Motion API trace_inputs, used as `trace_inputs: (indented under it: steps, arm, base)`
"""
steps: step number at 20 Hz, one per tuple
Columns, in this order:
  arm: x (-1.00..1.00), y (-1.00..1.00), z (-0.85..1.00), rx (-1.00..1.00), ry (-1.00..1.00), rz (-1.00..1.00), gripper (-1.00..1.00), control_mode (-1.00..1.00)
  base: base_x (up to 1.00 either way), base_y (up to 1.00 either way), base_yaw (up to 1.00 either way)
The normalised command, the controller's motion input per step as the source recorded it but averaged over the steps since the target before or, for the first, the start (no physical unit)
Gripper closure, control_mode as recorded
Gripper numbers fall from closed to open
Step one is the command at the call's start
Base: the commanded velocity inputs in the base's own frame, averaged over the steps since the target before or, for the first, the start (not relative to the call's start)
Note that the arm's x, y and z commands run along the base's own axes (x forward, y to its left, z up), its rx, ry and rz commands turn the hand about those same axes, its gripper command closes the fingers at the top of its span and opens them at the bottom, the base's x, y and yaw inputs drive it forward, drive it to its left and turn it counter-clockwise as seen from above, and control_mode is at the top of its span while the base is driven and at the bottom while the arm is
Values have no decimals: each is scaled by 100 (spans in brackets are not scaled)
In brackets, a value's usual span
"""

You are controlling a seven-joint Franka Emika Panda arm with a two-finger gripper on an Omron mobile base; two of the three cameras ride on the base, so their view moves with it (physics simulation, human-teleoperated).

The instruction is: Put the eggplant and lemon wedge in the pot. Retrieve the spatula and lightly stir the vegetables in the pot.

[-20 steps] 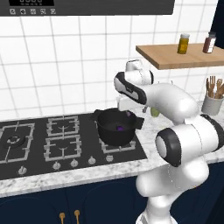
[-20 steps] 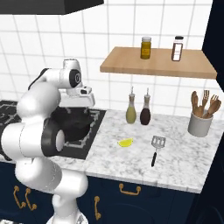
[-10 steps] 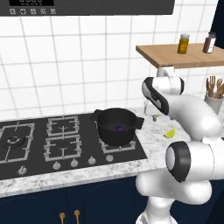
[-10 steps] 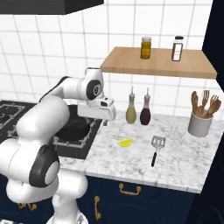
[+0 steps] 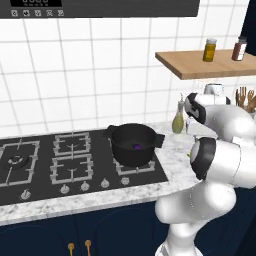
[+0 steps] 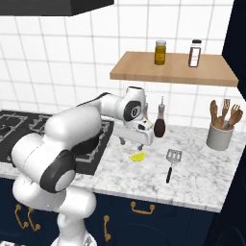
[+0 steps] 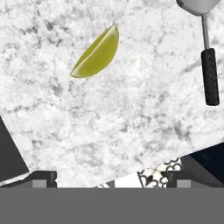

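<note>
The black pot [image 5: 132,145] stands on the right front burner with the purple eggplant [image 5: 136,147] lying inside it. The yellow-green lemon wedge [image 6: 138,156] lies on the marble counter just right of the cooktop, also the lemon wedge [image 7: 97,54] in the hand view. My gripper [image 6: 130,143] hangs open a little above the wedge, nothing between its fingertips [image 7: 43,178]. The spatula [image 6: 171,163] lies flat to the right of the wedge, silver blade towards the wall; its dark handle [image 7: 210,74] shows in the hand view.
The black cooktop [image 5: 55,160] lies left of the pot. An oil bottle [image 6: 159,126] stands behind the gripper by the wall. A grey cup [image 6: 220,137] of wooden utensils stands at the back right. The wooden shelf [image 6: 173,72] with two jars hangs overhead.
The arm has swung right, from over the pot to above the lemon wedge on the counter. The gripper stayed open. The eggplant stays in the pot.
</note>
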Motion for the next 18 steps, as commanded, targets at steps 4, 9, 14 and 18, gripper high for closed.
trace_inputs:
  steps: [4, 9, 14, 18]
  arm:
    - [49, -39, -55, 12, 0, -9, -100, -100]
    - [48, -1, -52, 9, 0, -3, -100, -100]
    - [23, 0, -50, 0, 0, -7, -100, -100]
    - [24, 0, -43, 0, 0, -7, -100, -100]
  base:
    - [0, 0, 0]
    - [0, 0, 0]
    - [0, 0, 0]
    - [0, 0, 0]
